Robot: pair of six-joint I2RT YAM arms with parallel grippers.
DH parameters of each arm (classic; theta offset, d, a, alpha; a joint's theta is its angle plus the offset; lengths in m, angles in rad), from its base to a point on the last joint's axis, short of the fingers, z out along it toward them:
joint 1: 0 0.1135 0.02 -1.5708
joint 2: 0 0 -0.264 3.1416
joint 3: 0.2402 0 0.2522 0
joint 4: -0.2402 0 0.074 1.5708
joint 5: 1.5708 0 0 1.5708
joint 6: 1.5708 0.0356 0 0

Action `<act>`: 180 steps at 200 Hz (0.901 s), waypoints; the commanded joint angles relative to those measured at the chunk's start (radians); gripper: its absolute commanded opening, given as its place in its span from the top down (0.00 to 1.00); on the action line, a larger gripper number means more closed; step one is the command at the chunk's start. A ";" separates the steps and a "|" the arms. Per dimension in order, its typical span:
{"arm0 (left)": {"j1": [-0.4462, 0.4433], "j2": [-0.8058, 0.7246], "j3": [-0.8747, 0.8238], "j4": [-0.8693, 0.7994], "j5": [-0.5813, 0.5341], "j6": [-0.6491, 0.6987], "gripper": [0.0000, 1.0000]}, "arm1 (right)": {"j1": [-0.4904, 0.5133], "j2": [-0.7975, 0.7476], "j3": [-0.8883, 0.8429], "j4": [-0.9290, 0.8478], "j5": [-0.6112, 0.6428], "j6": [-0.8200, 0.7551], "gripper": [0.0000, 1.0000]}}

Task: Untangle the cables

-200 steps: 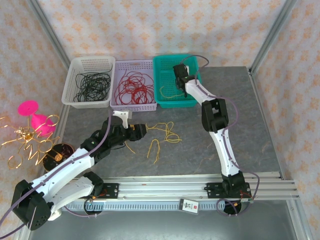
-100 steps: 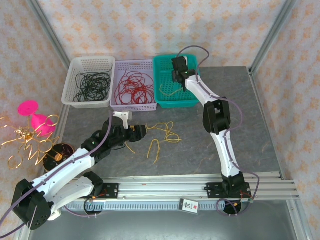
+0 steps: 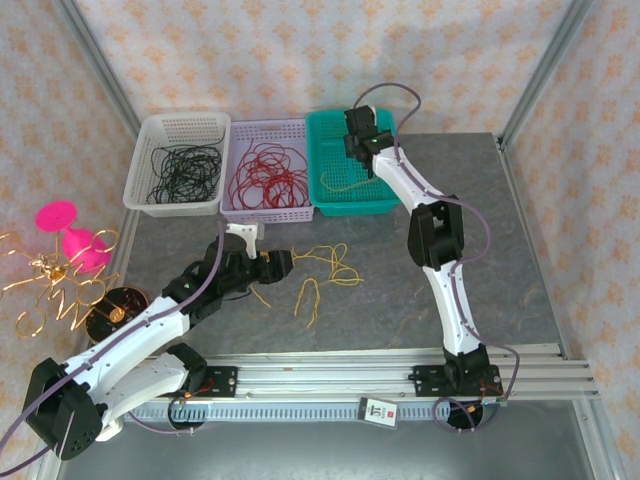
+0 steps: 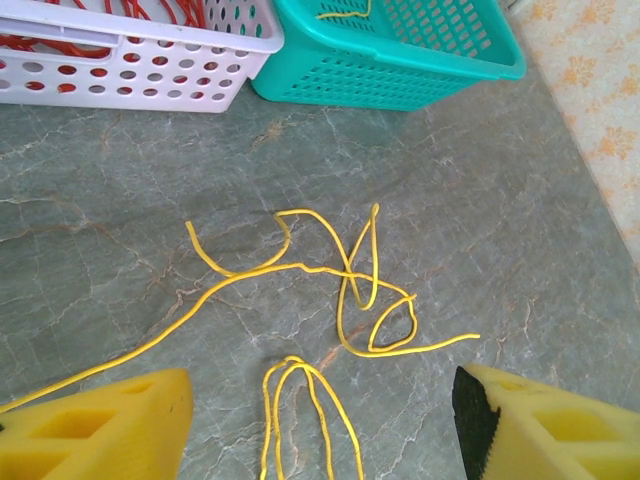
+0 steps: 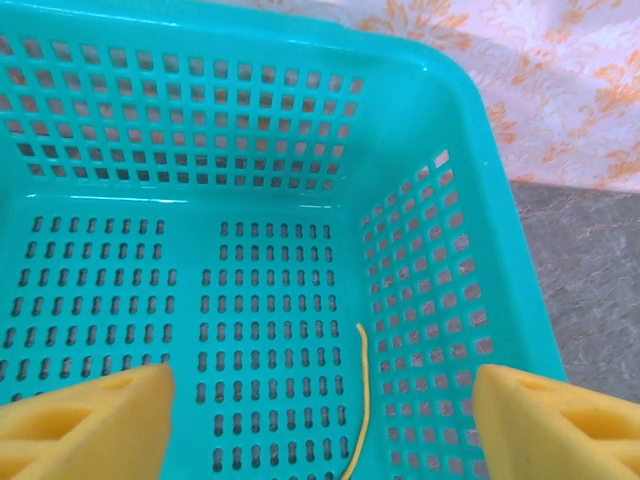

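Observation:
Loose yellow cables (image 3: 325,270) lie tangled on the grey table (image 3: 480,220), and in the left wrist view these yellow cables (image 4: 350,290) sit just ahead of the fingers. My left gripper (image 3: 285,260) (image 4: 320,420) is open and raised at their left end, holding nothing. Red cables (image 3: 268,172) fill the lilac basket (image 3: 262,212). One yellow cable (image 3: 345,182) (image 5: 362,400) rests in the teal basket (image 3: 318,160) (image 5: 200,120). My right gripper (image 3: 362,140) (image 5: 320,400) hangs open over that basket, empty.
A white basket (image 3: 135,190) at the back left holds black wires (image 3: 180,165). Off the table's left side stand a pink object (image 3: 70,235), a golden curly wire ornament (image 3: 45,290) and a dark cup (image 3: 115,310). A metal rail (image 3: 350,375) runs along the near edge.
My right gripper has opened and drawn slightly toward the back of the teal basket, leaving the yellow cable lying inside. The left arm has not moved.

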 commanded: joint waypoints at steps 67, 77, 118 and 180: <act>0.000 0.073 -0.047 0.018 -0.088 -0.030 0.39 | 0.158 -0.883 -1.065 0.238 -0.212 0.299 0.36; 0.002 0.097 -0.047 -0.016 -0.127 -0.037 0.39 | 0.184 -0.952 -1.167 0.260 -0.275 0.314 0.37; 0.003 0.153 -0.063 -0.191 -0.338 -0.224 0.33 | 0.254 -1.109 -1.423 0.307 -0.325 0.408 0.38; -0.010 0.175 -0.210 -0.050 -0.254 -0.311 0.38 | 0.256 -1.071 -1.427 0.354 -0.358 0.379 0.38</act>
